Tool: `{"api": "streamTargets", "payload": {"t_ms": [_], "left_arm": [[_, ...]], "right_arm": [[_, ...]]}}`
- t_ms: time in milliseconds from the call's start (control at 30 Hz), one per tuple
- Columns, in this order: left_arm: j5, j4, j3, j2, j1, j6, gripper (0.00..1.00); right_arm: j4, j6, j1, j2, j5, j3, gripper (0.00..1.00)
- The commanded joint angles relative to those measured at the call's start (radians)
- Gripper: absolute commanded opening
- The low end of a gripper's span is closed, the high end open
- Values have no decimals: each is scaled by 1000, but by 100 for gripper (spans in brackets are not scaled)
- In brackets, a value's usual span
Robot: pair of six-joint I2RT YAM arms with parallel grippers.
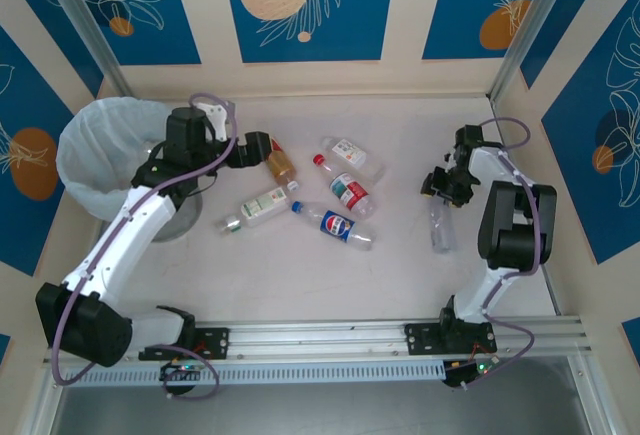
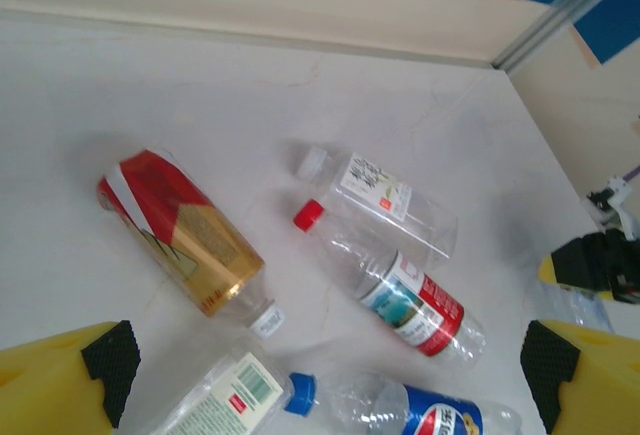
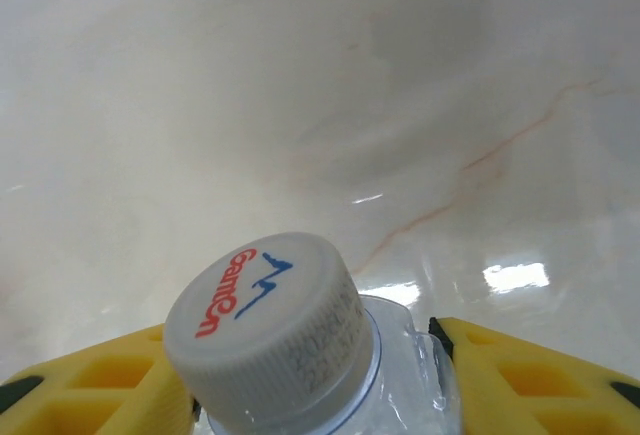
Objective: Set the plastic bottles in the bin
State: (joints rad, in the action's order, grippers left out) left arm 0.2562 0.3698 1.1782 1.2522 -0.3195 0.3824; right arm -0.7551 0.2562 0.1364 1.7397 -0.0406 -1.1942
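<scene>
Several plastic bottles lie mid-table: a brown one with a red label, a green-white one, a blue Pepsi-style one, a red-capped one and a clear one with a white label. My left gripper hovers open over them, just left of the brown bottle. On the right, my right gripper is shut on the neck of a clear white-capped bottle. The bin stands at the far left.
The bin's white bag rim sits close behind my left arm. Walls close off the table at the back and on both sides. My right arm's elbow stands near the right wall. Bare table lies between the bottle cluster and the right gripper.
</scene>
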Motion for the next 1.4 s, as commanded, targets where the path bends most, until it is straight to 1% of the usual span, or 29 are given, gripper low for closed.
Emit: {"api": "streamTargets", "payload": {"t_ms": [0,100,200,300,400,467,567,633,700,767,833,900,967,1100,1267,1367], "left_arm": [[115,-77,-62,-35,-10,-19,99],[182,-108,-92,-30,-30,-31,99],[182,-154,-120,-27,-70,-44,99],[187,-172,-114,-3,-105,-36,99],[212,-180,-85,41,-121,14,99],[253,-180,-59,86,-120,51,99],[334,-251,-58,129,-128,87,99],[339,-286,-63,137,-144,87,99],[329,-295,-62,138,-163,64,99],[325,-323,-72,133,-181,40,99],[296,-370,-93,118,-204,29,99],[274,-394,-104,111,-234,-27,99],[255,-365,-85,127,-259,-92,99],[306,-304,-23,186,-287,-159,99],[356,-372,-29,199,-301,-169,99],[389,-387,-25,202,-305,-170,99]], "right_arm": [[84,39,-3,-110,178,46,44],[179,95,-4,-197,310,101,42],[300,163,-17,-291,431,146,41],[419,260,-35,-367,514,182,41],[528,350,-71,-415,552,205,41],[593,405,-106,-441,537,218,41],[727,525,-163,-473,481,262,40],[819,609,-201,-481,455,291,39],[870,657,-253,-477,431,296,39],[895,681,-299,-466,409,285,39],[927,712,-337,-454,400,274,38],[963,750,-366,-433,423,256,38],[977,779,-393,-413,453,233,38],[1010,810,-457,-382,464,201,38],[1102,852,-487,-385,453,198,38],[1100,837,-509,-389,439,180,38]]}}
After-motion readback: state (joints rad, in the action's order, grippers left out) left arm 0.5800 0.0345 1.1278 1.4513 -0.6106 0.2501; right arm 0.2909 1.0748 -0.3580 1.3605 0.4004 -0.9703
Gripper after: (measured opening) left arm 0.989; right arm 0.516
